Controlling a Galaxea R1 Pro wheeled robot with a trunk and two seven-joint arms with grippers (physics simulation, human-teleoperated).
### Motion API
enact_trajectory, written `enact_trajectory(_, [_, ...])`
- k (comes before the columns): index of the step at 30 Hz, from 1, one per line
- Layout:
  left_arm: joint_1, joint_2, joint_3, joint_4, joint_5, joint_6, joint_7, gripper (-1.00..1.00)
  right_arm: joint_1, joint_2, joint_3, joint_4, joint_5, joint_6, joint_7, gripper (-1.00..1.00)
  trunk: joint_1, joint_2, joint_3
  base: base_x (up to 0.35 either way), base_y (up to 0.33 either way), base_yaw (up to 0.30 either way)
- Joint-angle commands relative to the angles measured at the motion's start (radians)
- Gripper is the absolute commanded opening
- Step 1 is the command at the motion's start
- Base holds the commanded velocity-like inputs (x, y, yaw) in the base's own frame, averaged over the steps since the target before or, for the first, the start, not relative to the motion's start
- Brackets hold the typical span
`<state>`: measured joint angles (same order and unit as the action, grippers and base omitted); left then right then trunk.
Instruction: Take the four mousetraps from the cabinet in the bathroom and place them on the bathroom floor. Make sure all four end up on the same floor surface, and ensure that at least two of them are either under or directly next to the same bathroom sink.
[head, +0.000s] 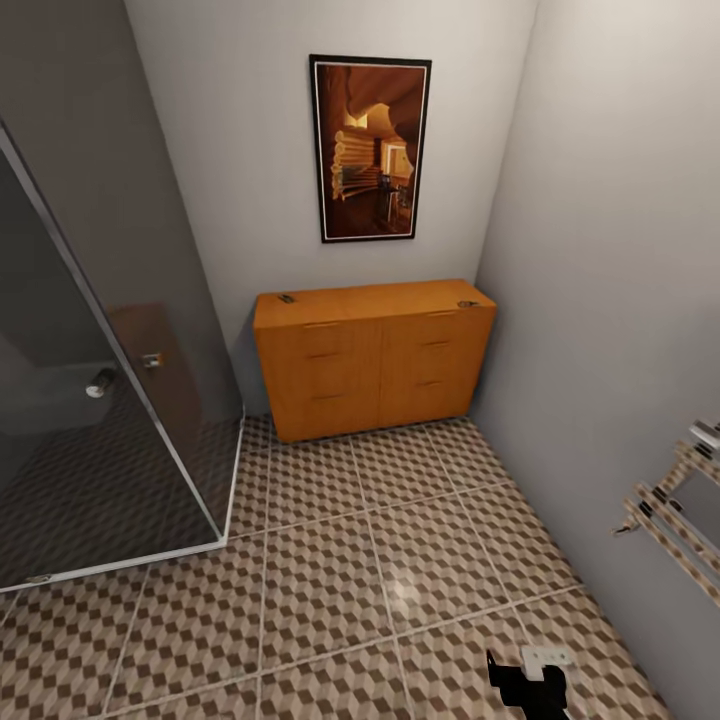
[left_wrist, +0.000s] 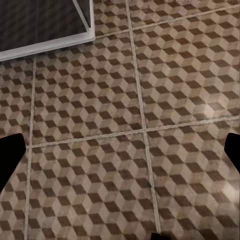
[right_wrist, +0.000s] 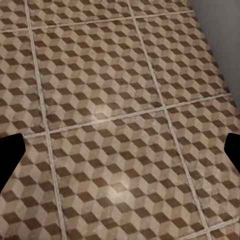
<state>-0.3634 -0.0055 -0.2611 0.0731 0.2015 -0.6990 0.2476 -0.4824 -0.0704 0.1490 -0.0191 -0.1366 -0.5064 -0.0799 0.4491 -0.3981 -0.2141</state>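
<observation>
Orange-brown wood is catching the eye at the centre of the head view: the cabinet (head: 373, 357) is standing against the far wall, its drawers all shut, so whatever they hold is hidden. Two small dark things, perhaps mousetraps (head: 287, 298), are lying on its top near the upper left and right corners. At the lower right a black gripper (head: 527, 684) is peeking in; I cannot tell which arm's it is, nor its spread. Driving closer is risking a bump against the glass shower screen (head: 120, 350).

Left wrist view: the bathroom floor (left_wrist: 125, 125) is lying beneath spread, empty fingers (left_wrist: 10, 160).

Right wrist view: fingers (right_wrist: 10, 157) are likewise standing wide over bare tiles
</observation>
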Motion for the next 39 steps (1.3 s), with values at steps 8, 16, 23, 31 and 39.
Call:
enact_trajectory(8, [-0.002,-0.001,-0.009,0.004,0.006,-0.005,0.002,1.0,-0.001,0.001,0.009,0.001,-0.008,-0.003,-0.001,1.0,0.001,-0.002,-0.002,0.168,0.0,0.0])
enact_trajectory(16, [-0.002,-0.001,-0.009,0.004,0.006,-0.005,0.002,1.0,-0.001,0.001,0.01,0.001,-0.008,-0.003,-0.001,1.0,0.001,-0.002,-0.002,0.158,0.0,0.0])
enact_trajectory(23, [-0.002,-0.001,-0.009,0.004,0.006,-0.005,0.002,1.0,-0.001,0.001,0.01,0.001,-0.008,-0.003,-0.001,1.0,0.001,-0.002,-0.002,0.154,0.0,0.0])
enact_trajectory(31, [-0.002,-0.001,-0.009,0.004,0.006,-0.005,0.002,1.0,-0.001,0.001,0.011,0.001,-0.008,-0.003,-0.001,1.0,0.001,-0.002,-0.002,0.152,0.0,0.0])
enact_trajectory(39, [-0.002,-0.001,-0.009,0.004,0.006,-0.005,0.002,1.0,-0.001,0.001,0.011,0.001,-0.008,-0.004,-0.001,1.0,0.001,-0.002,-0.002,0.151,0.0,0.0])
